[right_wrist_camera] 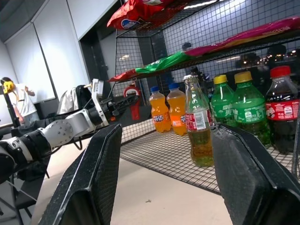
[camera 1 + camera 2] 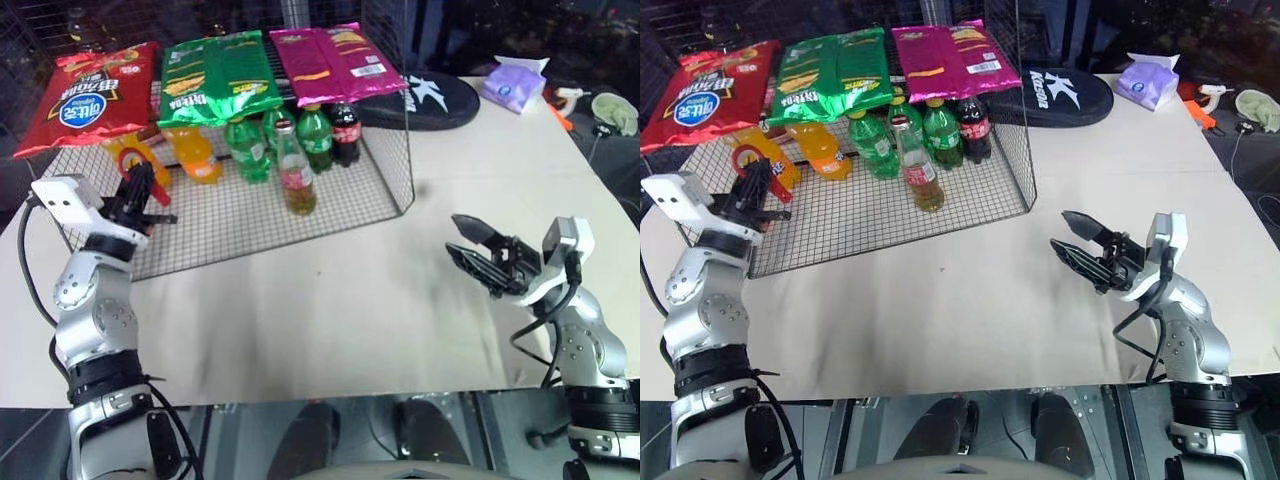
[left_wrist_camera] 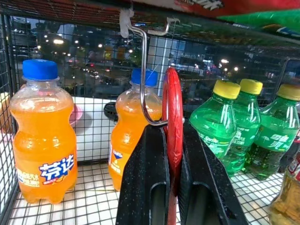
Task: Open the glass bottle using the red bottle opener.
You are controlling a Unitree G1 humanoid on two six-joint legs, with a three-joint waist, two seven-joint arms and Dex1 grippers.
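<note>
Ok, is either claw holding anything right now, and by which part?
The left claw is shut on the red bottle opener, gripping its handle below the ring head, which is still hooked on the metal hook. The right claw is open and holds nothing.

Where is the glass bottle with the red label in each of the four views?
Left eye view: glass bottle stands on the wire shelf, front of the green bottles.
Right eye view: same spot, centre top.
Left wrist view: a sliver at the lower right edge.
Right wrist view: centre, between the open right gripper's fingers.
Shared landmark: the green bottles beside it.
</note>
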